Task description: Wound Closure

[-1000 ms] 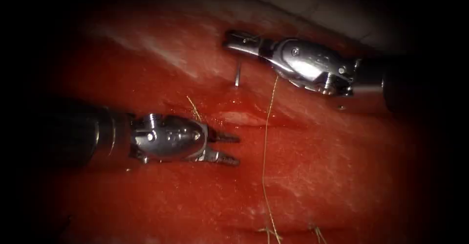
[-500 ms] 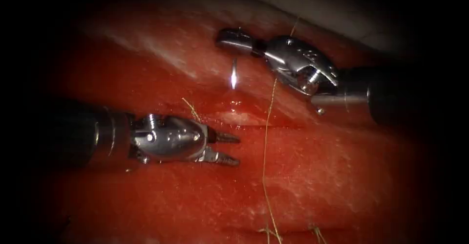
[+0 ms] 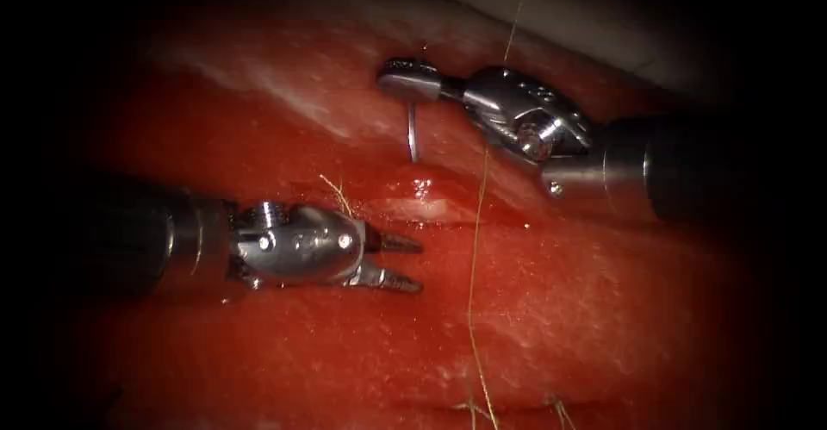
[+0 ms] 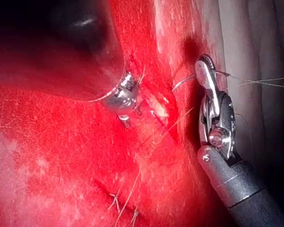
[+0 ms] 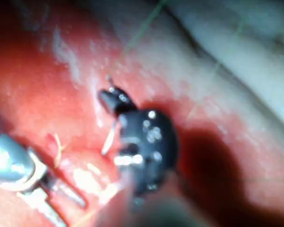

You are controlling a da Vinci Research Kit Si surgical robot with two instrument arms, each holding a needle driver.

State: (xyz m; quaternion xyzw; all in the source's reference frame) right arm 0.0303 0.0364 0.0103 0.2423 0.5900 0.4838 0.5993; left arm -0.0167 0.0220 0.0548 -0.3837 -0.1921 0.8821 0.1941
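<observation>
Above the cut, your right claw (image 3: 412, 78) grips the needle (image 3: 412, 133) near its tail; your left claw (image 3: 398, 263) gapes empty.

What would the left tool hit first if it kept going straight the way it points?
Probably the thread, which hangs across the line ahead of the left tool; its open jaws hold nothing. Depth is unclear, so the tool might pass over or under it.

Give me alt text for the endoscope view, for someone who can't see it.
The right tool holds a curved needle with shut jaws, the needle hanging down with its tip at the tissue just above the cut. The left tool waits left of the cut, jaws open and empty. Thread runs down across the tissue.
</observation>
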